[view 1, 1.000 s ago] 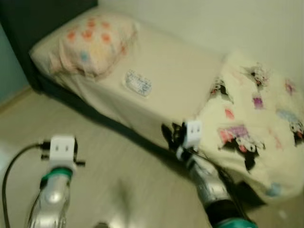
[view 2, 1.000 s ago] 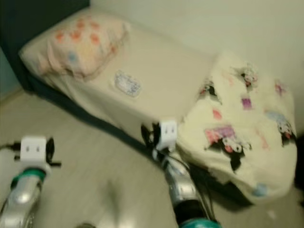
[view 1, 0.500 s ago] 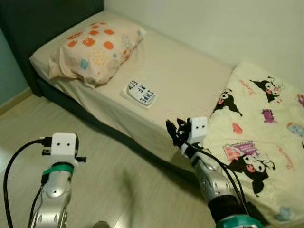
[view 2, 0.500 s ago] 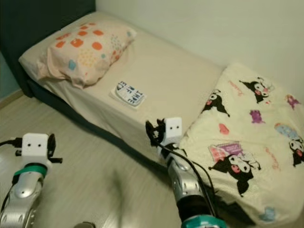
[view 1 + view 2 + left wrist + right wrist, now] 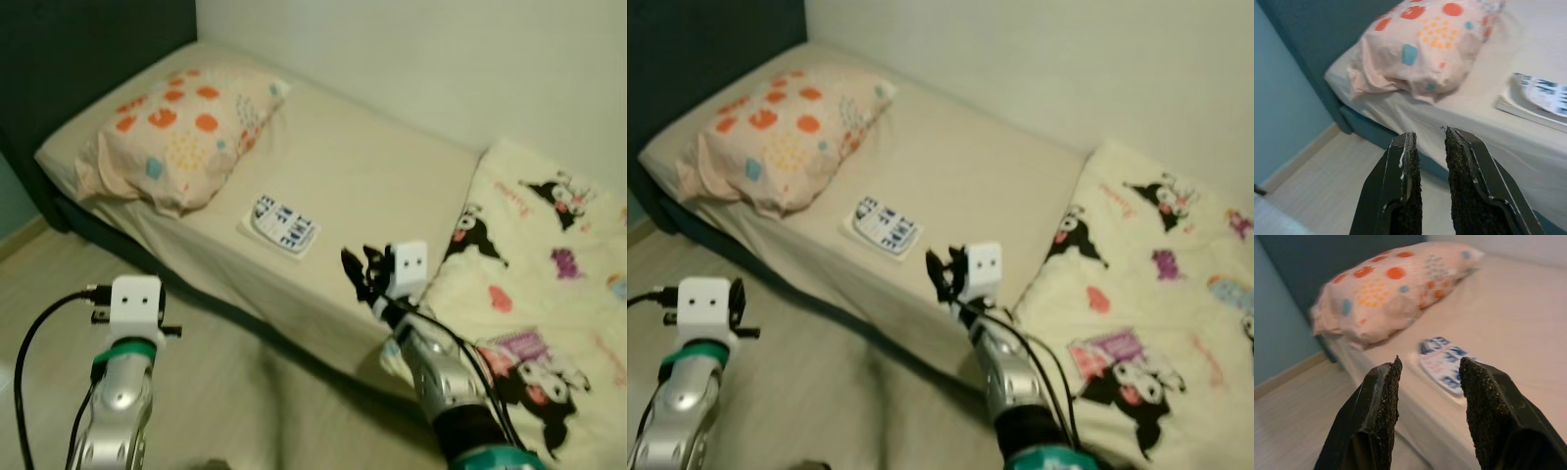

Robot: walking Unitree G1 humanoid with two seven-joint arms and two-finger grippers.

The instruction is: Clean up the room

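Note:
A bed with a beige sheet (image 5: pixel 382 166) runs across the room. At its head lies a pink pillow (image 5: pixel 181 132) with orange spots. A flat blue-and-white printed packet (image 5: pixel 282 224) rests on the sheet near the bed's front edge. A cream blanket with cartoon characters (image 5: pixel 549 284) is bunched on the right end. My right gripper (image 5: pixel 358 274) hovers at the bed's edge just right of the packet (image 5: pixel 1442 364), open and empty. My left gripper (image 5: pixel 1429 133) is held over the floor facing the pillow (image 5: pixel 1430 44), its fingers slightly apart with nothing between them.
A dark headboard (image 5: pixel 78 49) stands behind the pillow, and a pale wall (image 5: pixel 441 59) runs along the bed's far side. Light wooden floor (image 5: pixel 245 392) lies between me and the bed. A black cable (image 5: pixel 24 362) loops from the left wrist.
The blur has gone and the whole picture has shifted, so the camera moved: the bed now looks nearer. Both arms keep the same pose, and the right gripper now stands against the bed's front edge.

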